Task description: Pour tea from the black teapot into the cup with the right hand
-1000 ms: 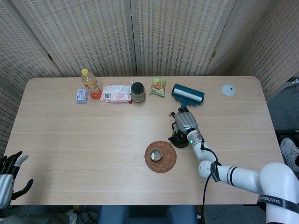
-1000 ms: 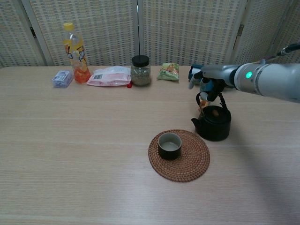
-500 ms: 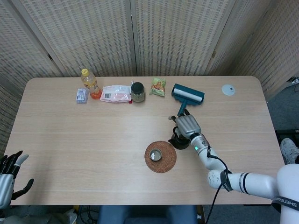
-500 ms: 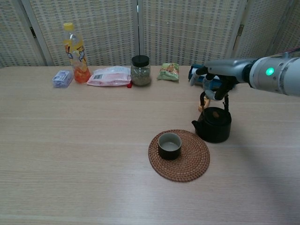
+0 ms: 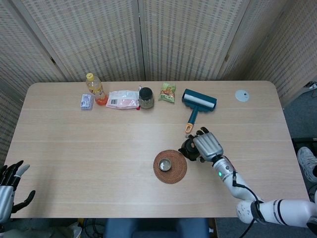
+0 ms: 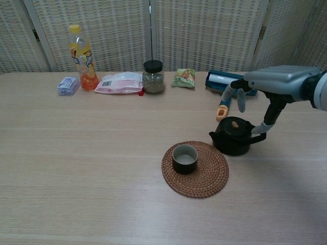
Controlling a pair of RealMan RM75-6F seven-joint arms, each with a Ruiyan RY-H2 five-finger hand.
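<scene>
The black teapot (image 6: 232,138) stands on the table just right of a woven coaster (image 6: 207,178), its spout toward the coaster. Its lid is on and its handle lies folded down to the right. A dark cup (image 6: 185,157) with pale liquid sits on the coaster. My right hand (image 6: 271,84) hovers palm down above and right of the teapot, fingers apart and hanging, holding nothing; one fingertip (image 6: 263,126) is close to the folded handle. In the head view the right hand (image 5: 207,145) covers part of the teapot (image 5: 186,147), beside the cup (image 5: 165,164). My left hand (image 5: 11,188) stays off the table's near left corner, fingers spread.
Along the far edge stand a small blue box (image 6: 68,84), an orange drink bottle (image 6: 80,51), a pink packet (image 6: 121,83), a lidded jar (image 6: 153,76), a snack bag (image 6: 184,78) and a teal lint roller (image 6: 225,81) right behind the teapot. A white disc (image 5: 242,95) lies far right.
My right hand let go of the teapot's upright handle and drew back to the right and toward me; the handle dropped flat. The teapot, cup and left hand stayed put.
</scene>
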